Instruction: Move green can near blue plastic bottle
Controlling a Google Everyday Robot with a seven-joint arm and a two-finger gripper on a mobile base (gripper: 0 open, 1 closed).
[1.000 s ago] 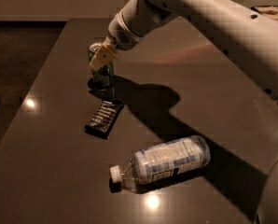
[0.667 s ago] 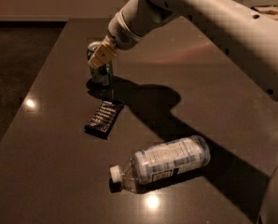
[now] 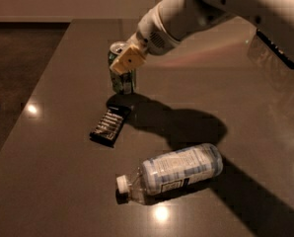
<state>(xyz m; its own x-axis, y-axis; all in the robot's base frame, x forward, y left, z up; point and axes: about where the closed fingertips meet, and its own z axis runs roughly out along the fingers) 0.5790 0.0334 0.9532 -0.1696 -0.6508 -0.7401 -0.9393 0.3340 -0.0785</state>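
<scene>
Upper left of centre, the gripper (image 3: 123, 64) is clamped on the upright green can (image 3: 123, 84) over a dark, glossy table (image 3: 48, 181). The bottle (image 3: 180, 171) lies on its side at lower centre, well apart from the can. A black wrapper (image 3: 110, 126) lies between them.

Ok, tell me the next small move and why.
Probably carry the green can a little towards the bottle. The gripper is at its upper part, it stands upright, and the black snack wrapper lies just in front of it, near the path to the blue plastic bottle, which lies on its side.
</scene>
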